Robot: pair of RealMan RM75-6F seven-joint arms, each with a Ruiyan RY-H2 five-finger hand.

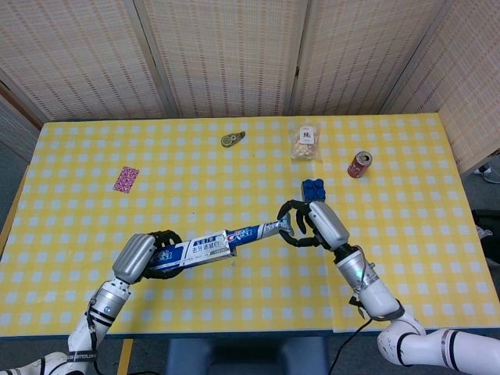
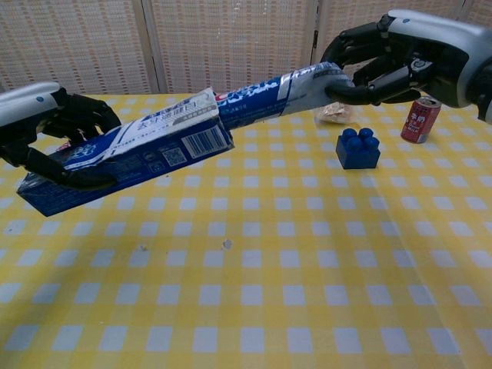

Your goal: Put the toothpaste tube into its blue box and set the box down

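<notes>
Head view: my left hand [image 1: 144, 254] gripped the blue box [image 1: 191, 252] at 8 o'clock above the table [image 1: 78, 172], my right hand [image 1: 312, 225] pinched the toothpaste tube [image 1: 258, 231] by its tail, cap end inside the box mouth.

Chest view: tube [image 2: 269, 91] partly in, most of it exposed; I judged the insertion begun, with pushing home and setting the box [image 2: 131, 157] down left.
</notes>
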